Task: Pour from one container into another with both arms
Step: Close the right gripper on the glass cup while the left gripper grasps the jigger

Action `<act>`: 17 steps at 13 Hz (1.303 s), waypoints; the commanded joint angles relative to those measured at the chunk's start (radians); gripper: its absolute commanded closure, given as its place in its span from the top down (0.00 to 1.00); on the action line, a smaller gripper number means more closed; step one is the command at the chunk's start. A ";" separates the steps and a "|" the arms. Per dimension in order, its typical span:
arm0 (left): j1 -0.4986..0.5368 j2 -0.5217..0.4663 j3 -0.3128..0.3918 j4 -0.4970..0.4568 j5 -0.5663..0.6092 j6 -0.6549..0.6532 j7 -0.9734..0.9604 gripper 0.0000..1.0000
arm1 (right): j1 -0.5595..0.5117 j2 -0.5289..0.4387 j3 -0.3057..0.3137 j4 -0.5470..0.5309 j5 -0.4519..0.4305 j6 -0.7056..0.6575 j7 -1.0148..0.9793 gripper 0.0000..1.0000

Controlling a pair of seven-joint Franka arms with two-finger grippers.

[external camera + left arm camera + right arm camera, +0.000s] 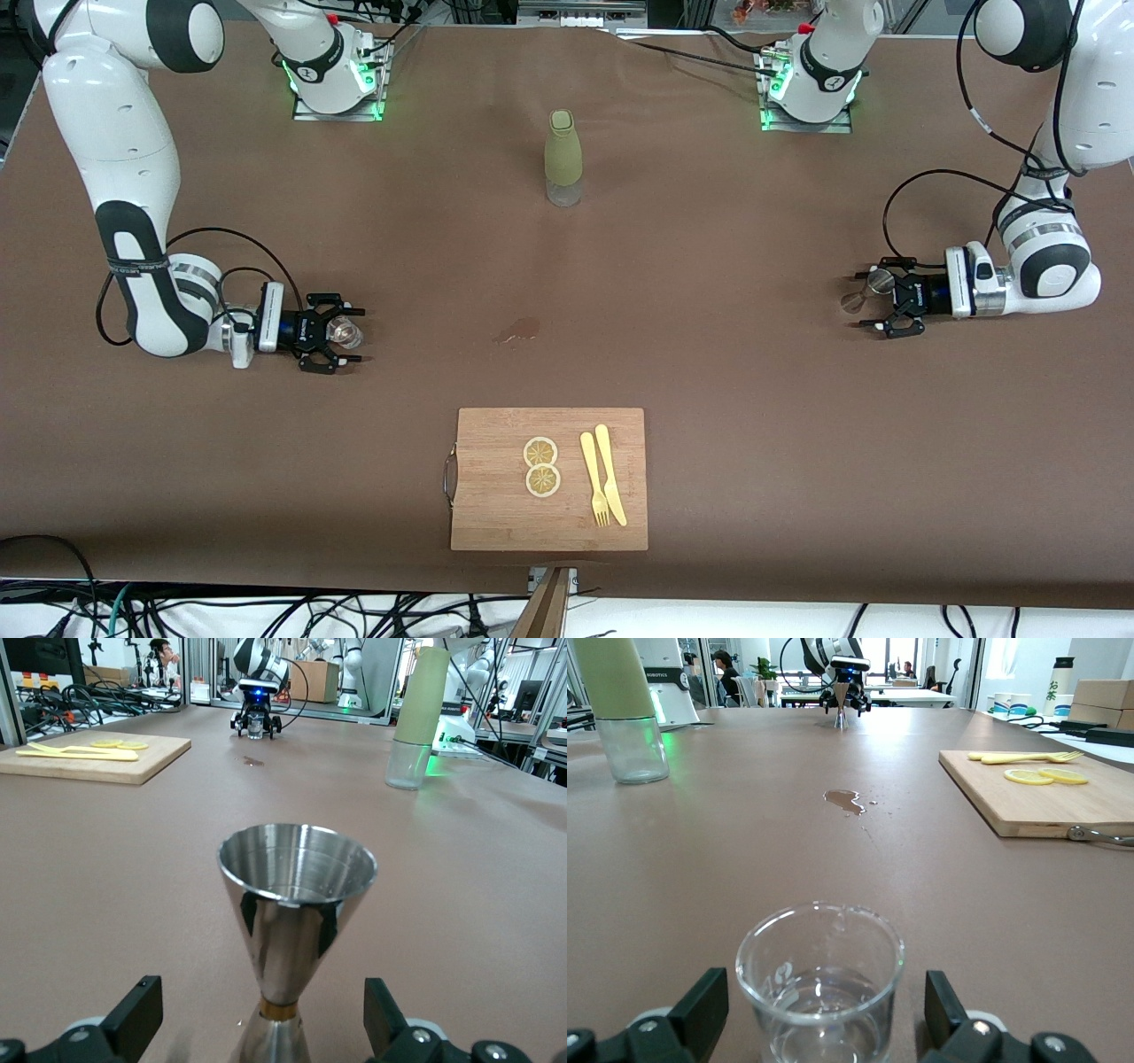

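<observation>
Both grippers stand wide, each straddling its vessel on the worktop: the right gripper (341, 344) around the glass tumbler (819, 983), the left gripper (886, 308) around the metal jigger (296, 921). Each should close squarely and gently before lifting. The tumbler holds a little clear liquid; the jigger looks empty

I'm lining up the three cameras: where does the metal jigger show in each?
Front view: jigger between the open left gripper's fingers.
Left wrist view: jigger fills the foreground, upright.
Right wrist view: jigger, tiny, distant.
Shared landmark: olive-green bottle.
</observation>
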 commanded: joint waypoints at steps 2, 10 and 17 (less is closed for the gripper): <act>-0.009 -0.012 0.020 -0.022 -0.021 -0.040 0.076 1.00 | -0.005 0.023 0.008 -0.007 0.085 -0.050 -0.038 0.87; -0.009 -0.012 0.056 -0.022 -0.018 -0.064 0.075 0.97 | -0.006 0.043 0.008 -0.026 0.142 -0.080 -0.064 0.54; -0.016 -0.010 0.053 -0.031 -0.027 -0.063 0.075 0.97 | -0.006 0.043 0.005 -0.023 0.147 -0.095 -0.058 0.30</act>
